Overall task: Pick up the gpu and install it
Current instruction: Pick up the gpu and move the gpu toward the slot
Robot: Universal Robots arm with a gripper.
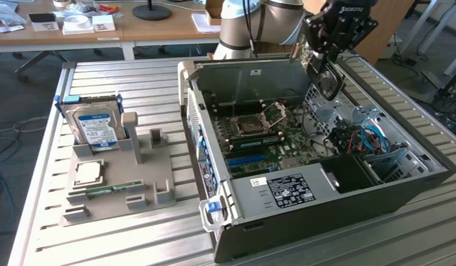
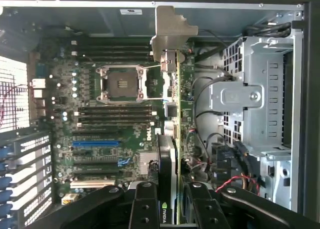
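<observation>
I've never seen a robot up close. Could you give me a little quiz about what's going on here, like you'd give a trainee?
1. True or false: the blue-labelled silver hard drive stands upright in the grey plastic holder beside the open grey computer case.
2. What does the black gripper hold? A the hard drive; B the thin dark gpu with a grey metal bracket; C a narrow green memory stick.
3. Is the gpu seated in the green motherboard yet?
Key: 1 true; 2 B; 3 no, it hangs edge-on above the motherboard.
</observation>
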